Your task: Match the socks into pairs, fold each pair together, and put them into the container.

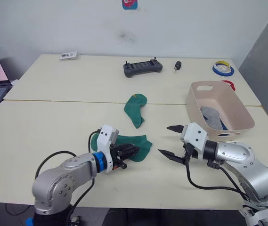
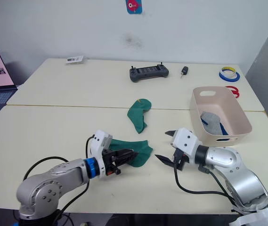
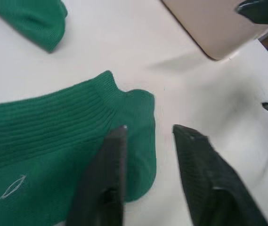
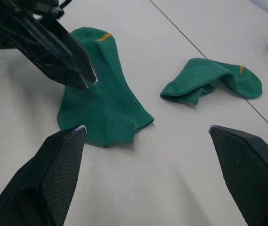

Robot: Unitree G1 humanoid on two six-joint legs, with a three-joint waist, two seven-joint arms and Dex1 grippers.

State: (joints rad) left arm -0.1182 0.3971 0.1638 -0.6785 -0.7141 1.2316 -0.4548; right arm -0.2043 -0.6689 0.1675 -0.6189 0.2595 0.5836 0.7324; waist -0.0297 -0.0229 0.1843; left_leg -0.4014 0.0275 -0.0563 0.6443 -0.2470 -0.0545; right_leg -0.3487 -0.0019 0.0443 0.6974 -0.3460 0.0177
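— Nearest of all, what lies at the table's near edge?

— One green sock (image 1: 134, 145), flat, with the left gripper (image 1: 130, 151) over its near end. The wrist view shows those two black fingers (image 3: 106, 176) slightly apart, one above the fabric, the other above bare table beside the sock's edge. Whether they touch the sock, I cannot tell.

— And the right gripper (image 1: 171, 141)?

— Just right of that sock, jaws spread wide, holding nothing, with bare tabletop between them.

— Where is the second green sock (image 1: 136, 108)?

— Farther back, near the seam between the two tables (image 1: 53, 122), bent and apart from the first.

— The container (image 1: 238, 111)?

— Right side, near the table's right edge, with a grey sock (image 1: 212, 115) and something blue inside.

— Open room?

— The left half is broad bare surface. A black controller (image 1: 143, 67) and tape rolls (image 1: 223, 68) sit at the far edge.
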